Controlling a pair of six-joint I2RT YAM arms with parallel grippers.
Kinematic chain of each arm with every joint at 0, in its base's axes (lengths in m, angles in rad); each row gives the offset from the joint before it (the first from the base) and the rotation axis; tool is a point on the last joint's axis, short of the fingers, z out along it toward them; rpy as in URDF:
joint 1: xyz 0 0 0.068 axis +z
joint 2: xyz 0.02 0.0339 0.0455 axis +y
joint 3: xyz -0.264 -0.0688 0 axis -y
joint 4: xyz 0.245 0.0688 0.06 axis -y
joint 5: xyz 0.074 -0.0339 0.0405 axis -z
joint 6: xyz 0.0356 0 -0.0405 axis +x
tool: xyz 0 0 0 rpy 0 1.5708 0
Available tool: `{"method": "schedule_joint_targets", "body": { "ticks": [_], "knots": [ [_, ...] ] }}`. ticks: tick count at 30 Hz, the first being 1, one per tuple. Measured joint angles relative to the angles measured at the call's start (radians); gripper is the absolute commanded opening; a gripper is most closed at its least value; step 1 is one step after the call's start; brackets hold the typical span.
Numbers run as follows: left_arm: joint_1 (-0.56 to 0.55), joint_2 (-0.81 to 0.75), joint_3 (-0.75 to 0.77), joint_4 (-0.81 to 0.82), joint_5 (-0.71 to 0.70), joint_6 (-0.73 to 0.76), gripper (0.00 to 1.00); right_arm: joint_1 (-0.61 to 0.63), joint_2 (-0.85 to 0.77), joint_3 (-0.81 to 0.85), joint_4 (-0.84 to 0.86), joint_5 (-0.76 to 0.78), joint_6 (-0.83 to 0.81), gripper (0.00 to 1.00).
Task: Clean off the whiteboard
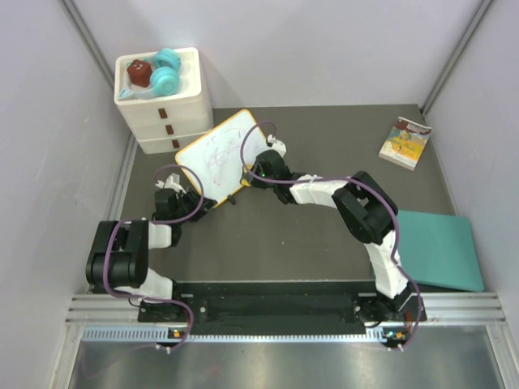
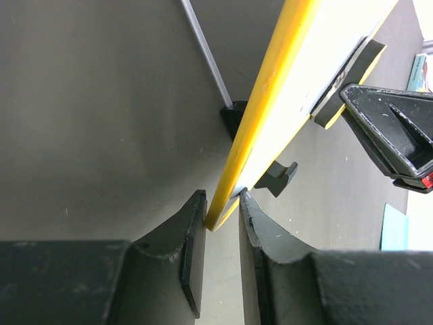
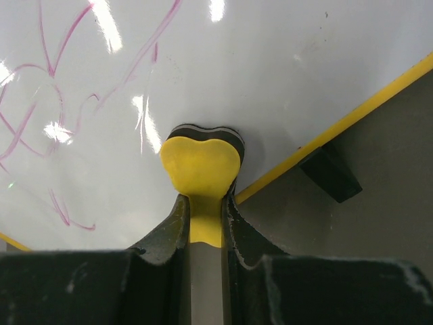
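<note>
The whiteboard (image 1: 220, 151), white with a thin yellow frame, stands tilted up off the table at the left of centre; pink scribbles (image 3: 47, 115) cover its left part. My left gripper (image 1: 203, 197) is shut on its lower yellow edge (image 2: 233, 176), one finger on each side of the frame. My right gripper (image 1: 247, 177) is shut on a yellow heart-shaped eraser (image 3: 201, 166) whose dark pad presses on the board's face near its lower right edge. In the left wrist view the eraser (image 2: 348, 78) and my right gripper's fingers (image 2: 392, 132) show at the board's far side.
A white three-drawer box (image 1: 169, 113) with toys on top stands just behind the board at back left. A book (image 1: 405, 143) lies at back right, a teal mat (image 1: 438, 247) at the right. Black feet (image 3: 329, 175) stick out beneath the board's frame.
</note>
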Motion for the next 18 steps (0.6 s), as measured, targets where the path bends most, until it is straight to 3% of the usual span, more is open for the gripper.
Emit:
{"method": "schedule_joint_targets", "body": {
  "ticks": [9, 18],
  "knots": [
    [0.0, 0.0, 0.001, -0.002, 0.006, 0.0, 0.19, 0.071, 0.01, 0.127, -0.124, -0.002, -0.09, 0.0],
    [0.0, 0.0, 0.001, -0.003, 0.008, 0.003, 0.19, 0.174, 0.094, 0.258, -0.142, -0.047, -0.128, 0.0]
  ]
}}
